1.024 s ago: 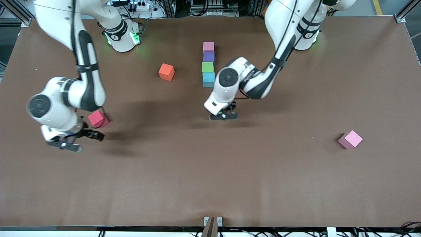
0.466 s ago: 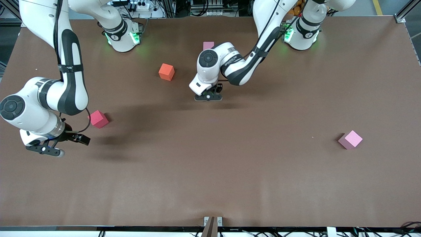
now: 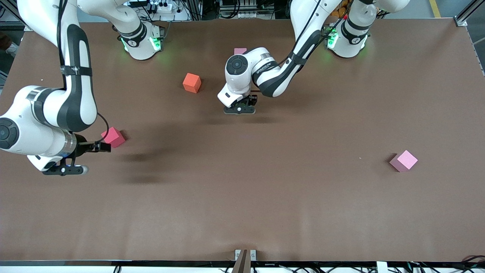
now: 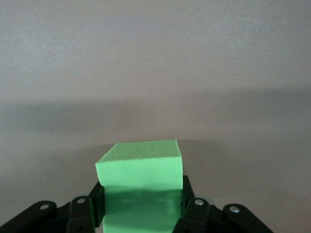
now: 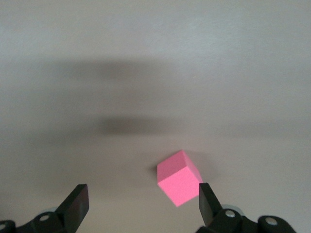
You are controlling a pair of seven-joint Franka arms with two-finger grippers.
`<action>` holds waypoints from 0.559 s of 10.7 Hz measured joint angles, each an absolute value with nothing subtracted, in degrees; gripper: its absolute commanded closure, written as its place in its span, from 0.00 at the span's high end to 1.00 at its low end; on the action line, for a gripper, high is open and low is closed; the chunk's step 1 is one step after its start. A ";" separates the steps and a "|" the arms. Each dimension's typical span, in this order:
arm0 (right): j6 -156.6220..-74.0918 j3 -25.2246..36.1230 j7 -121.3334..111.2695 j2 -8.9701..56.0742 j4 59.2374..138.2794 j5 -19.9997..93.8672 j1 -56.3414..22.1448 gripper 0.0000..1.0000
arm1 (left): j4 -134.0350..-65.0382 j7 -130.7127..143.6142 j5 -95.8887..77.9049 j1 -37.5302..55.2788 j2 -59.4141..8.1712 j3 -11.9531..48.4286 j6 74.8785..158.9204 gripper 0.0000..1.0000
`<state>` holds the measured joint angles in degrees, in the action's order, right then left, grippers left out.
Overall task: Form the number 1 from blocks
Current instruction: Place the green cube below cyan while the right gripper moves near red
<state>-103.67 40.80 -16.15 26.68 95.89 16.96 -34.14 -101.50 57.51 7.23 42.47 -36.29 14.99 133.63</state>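
moved: our left gripper (image 3: 240,110) carried green block (image 4: 140,182) back to the column end | clamped on it | right gripper (image 3: 91,149) spread, waiting by red cube (image 3: 113,137) | risk: crooked release breaks the 1

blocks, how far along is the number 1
Done: only one placed pink block shows; the left arm hides any others. In hand: left gripper shut on a green block. Left: setting it down. Right gripper waits open by the red cube.
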 measured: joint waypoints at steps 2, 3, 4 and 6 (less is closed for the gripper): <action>-99.52 40.80 -18.70 24.80 95.53 16.97 -35.19 1.00 | -101.51 57.51 7.71 42.45 -36.29 15.33 133.43 0.00; -97.70 40.81 -18.92 23.56 95.52 16.97 -36.09 1.00 | -101.52 57.51 7.71 42.46 -36.29 15.73 133.36 0.00; -96.43 40.81 -18.94 22.48 95.52 16.93 -36.86 1.00 | -101.53 57.51 7.71 42.46 -36.29 16.15 133.32 0.00; -95.44 40.83 -19.05 20.42 95.51 16.85 -37.40 1.00 | -101.53 57.51 7.74 42.47 -36.29 16.45 133.30 0.11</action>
<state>-95.44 40.83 -19.05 20.42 95.51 16.85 -37.40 -101.53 57.51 7.74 42.47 -36.29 16.45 133.30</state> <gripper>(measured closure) 0.000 0.396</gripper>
